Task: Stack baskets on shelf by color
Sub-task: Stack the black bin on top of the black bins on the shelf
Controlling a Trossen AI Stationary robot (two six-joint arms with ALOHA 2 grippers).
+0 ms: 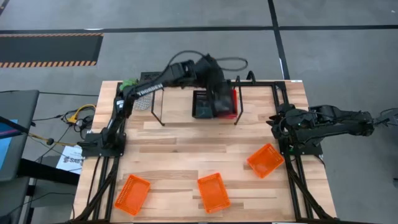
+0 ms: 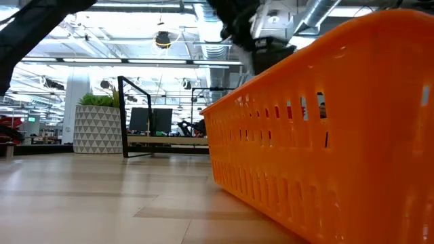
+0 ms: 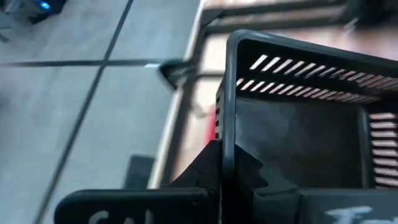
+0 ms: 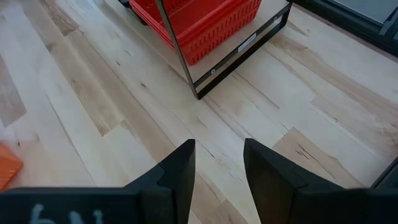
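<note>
My left gripper [image 1: 214,96] reaches over the far middle of the table to the shelf [image 1: 256,83] and is shut on a black basket [image 1: 201,104] [image 3: 298,130]. A red basket sits on the shelf board just right of it. Three orange baskets lie on the table: near left [image 1: 132,194], near middle [image 1: 213,191] and right [image 1: 265,160]. The near middle one fills the right half of the low view [image 2: 325,135]. My right gripper [image 4: 217,171] is open above bare table near the right edge [image 1: 277,121]. My left gripper pinches one side wall of the black basket at its rim [image 3: 227,134], short of a corner. One finger [image 3: 208,165] is outside the wall and the other [image 3: 256,177] is inside. The basket stays level, open side up; whether its bottom rests on the shelf board is hidden.
A white plant pot [image 2: 98,129] stands at the far left by the shelf [image 2: 163,139]. The black arm frames run along both table sides [image 1: 102,168] [image 1: 298,174]. Bare wood lies between the shelf and the orange baskets [image 1: 199,146].
</note>
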